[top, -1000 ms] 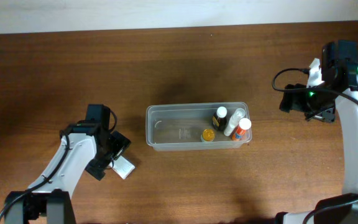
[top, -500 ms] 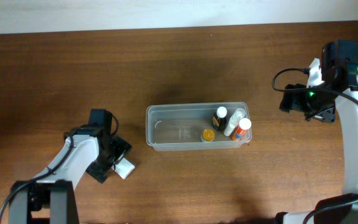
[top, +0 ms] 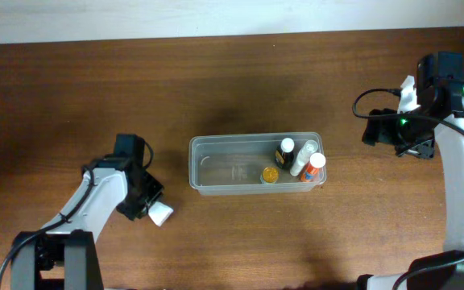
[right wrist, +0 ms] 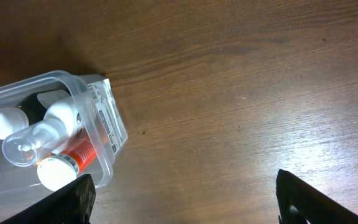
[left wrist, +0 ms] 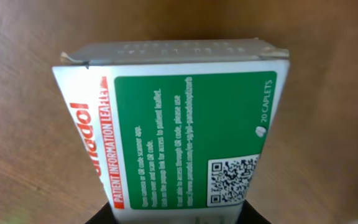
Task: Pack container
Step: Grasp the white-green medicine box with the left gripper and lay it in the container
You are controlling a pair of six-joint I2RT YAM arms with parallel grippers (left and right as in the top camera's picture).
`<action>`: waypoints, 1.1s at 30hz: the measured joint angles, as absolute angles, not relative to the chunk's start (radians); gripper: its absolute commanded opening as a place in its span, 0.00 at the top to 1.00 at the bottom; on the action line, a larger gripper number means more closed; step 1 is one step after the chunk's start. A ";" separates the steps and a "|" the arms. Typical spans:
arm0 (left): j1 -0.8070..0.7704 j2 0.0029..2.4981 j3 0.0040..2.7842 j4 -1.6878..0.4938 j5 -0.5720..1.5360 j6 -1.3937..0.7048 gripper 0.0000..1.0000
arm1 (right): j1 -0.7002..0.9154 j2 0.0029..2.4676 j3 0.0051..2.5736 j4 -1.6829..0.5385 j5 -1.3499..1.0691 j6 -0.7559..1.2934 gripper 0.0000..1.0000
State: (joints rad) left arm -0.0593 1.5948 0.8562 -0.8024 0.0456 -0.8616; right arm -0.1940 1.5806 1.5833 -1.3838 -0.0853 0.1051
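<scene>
The clear plastic container point(top: 216, 173) stands mid-table; its near corner shows at the left of the right wrist view point(right wrist: 98, 134). At its right end are a dark bottle with a white cap point(top: 285, 151), a white bottle point(top: 303, 157), an orange tube point(top: 312, 166) and a small yellow-capped item point(top: 270, 174). My left gripper point(top: 146, 203) is shut on a green-and-white caplet box point(top: 160, 213), left of the container. That box point(left wrist: 185, 124) fills the left wrist view, held between the jaws of the left gripper point(left wrist: 182, 216). My right gripper point(right wrist: 185, 199) hangs open over bare wood, right of the container.
The brown wooden table point(top: 240, 80) spreads all around the container. A pale wall strip point(top: 216, 16) runs along the far edge. The right arm point(top: 457, 185) rises along the right side.
My left gripper went from open to shut, closing on the caplet box. The box has turned a little. The right arm and the container have not moved.
</scene>
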 measured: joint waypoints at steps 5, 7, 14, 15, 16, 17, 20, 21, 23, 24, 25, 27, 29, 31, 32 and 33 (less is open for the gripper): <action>-0.064 1.563 1.010 -0.869 0.046 -0.794 0.72 | -0.194 1.581 1.583 -1.383 -0.085 0.105 0.15; -0.078 1.527 1.078 -0.889 0.046 -0.780 0.72 | -0.194 1.581 1.583 -1.383 -0.085 0.105 0.15; -0.249 1.396 1.191 -0.788 0.041 -0.673 0.71 | -0.194 1.581 1.583 -1.383 -0.085 0.104 0.15; -0.278 1.388 1.193 -0.757 0.041 -0.619 0.70 | -0.194 1.581 1.583 -1.383 -0.085 0.104 0.15; -0.318 1.383 1.197 -0.730 0.041 -0.525 0.68 | -0.194 1.581 1.583 -1.383 -0.085 0.105 0.15; -0.350 1.383 1.199 -0.718 0.042 -0.453 0.67 | -0.194 1.581 1.583 -1.383 -0.085 0.105 0.15; -0.442 1.385 1.200 -0.747 0.046 -0.099 0.65 | -0.194 1.581 1.583 -1.383 -0.085 0.105 0.15; -0.468 1.388 1.200 -0.774 0.045 0.069 0.64 | -0.194 1.581 1.583 -1.383 -0.085 0.105 0.15; -0.490 1.399 1.200 -0.774 0.045 0.252 0.63 | -0.194 1.580 1.583 -1.383 -0.085 0.105 0.15; -0.497 1.407 1.200 -0.765 0.045 0.329 0.63 | -0.194 1.581 1.583 -1.383 -0.085 0.105 0.15; -0.504 1.418 1.200 -0.753 0.045 0.401 0.63 | -0.194 1.581 1.583 -1.383 -0.085 0.105 0.15; -0.515 1.442 1.200 -0.731 0.048 0.502 0.62 | -0.194 1.581 1.583 -1.383 -0.085 0.105 0.15; -0.527 1.472 1.200 -0.707 0.057 0.577 0.61 | -0.194 1.581 1.583 -1.383 -0.085 0.105 0.15; -0.541 1.511 1.200 -0.689 0.061 0.628 0.60 | -0.194 1.580 1.583 -1.383 -0.085 0.105 0.15; -0.549 1.537 1.200 -0.677 0.065 0.648 0.59 | -0.194 1.580 1.583 -1.382 -0.085 0.105 0.15; -0.555 1.558 1.200 -0.667 0.065 0.660 0.59 | -0.194 1.581 1.583 -1.382 -0.085 0.105 0.15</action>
